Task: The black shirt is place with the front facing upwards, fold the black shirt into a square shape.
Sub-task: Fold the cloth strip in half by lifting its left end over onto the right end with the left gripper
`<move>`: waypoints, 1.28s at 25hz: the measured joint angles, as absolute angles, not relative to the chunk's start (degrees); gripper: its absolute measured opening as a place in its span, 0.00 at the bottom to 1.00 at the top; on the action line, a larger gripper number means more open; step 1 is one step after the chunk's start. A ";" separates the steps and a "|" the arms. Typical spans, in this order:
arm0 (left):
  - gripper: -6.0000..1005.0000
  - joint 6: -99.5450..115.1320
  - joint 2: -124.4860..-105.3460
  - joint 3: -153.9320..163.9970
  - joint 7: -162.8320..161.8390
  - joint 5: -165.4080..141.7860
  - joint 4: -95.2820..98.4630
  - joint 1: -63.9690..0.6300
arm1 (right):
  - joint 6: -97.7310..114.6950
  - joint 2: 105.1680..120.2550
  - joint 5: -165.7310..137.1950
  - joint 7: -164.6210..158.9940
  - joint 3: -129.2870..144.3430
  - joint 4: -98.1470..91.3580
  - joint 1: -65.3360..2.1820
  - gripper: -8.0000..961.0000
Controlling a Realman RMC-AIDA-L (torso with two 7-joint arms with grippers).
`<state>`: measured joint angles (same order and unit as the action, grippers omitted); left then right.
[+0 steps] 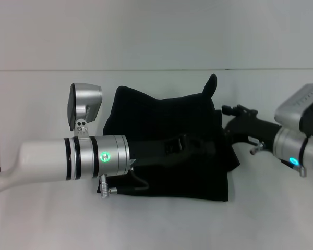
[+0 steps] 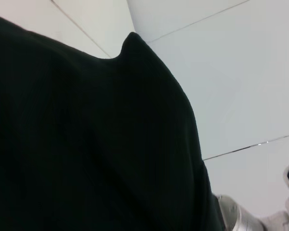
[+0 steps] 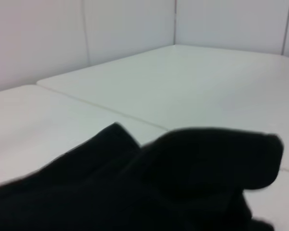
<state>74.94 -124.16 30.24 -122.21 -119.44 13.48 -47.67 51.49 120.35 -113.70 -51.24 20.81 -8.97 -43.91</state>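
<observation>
Black-fingered left gripper (image 1: 185,146) reaches in over the middle of the black shirt (image 1: 161,120); whether it is open or closed, cannot tell. Right gripper (image 1: 230,130) sits at the shirt's right edge, cloth bunched against it, grip likewise unclear. Shirt lies folded into a rough block mid-table (image 1: 156,224), one corner (image 1: 211,86) peaking upward at the far side.

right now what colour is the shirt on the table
Plain black; the black shirt shows no lettering as folded. Head view shows it best.
</observation>
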 joint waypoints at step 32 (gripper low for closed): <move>0.26 82.69 -124.09 30.36 -112.01 -114.29 13.57 -46.61 | 62.84 119.63 -84.94 -51.15 20.86 -13.20 -33.23 0.95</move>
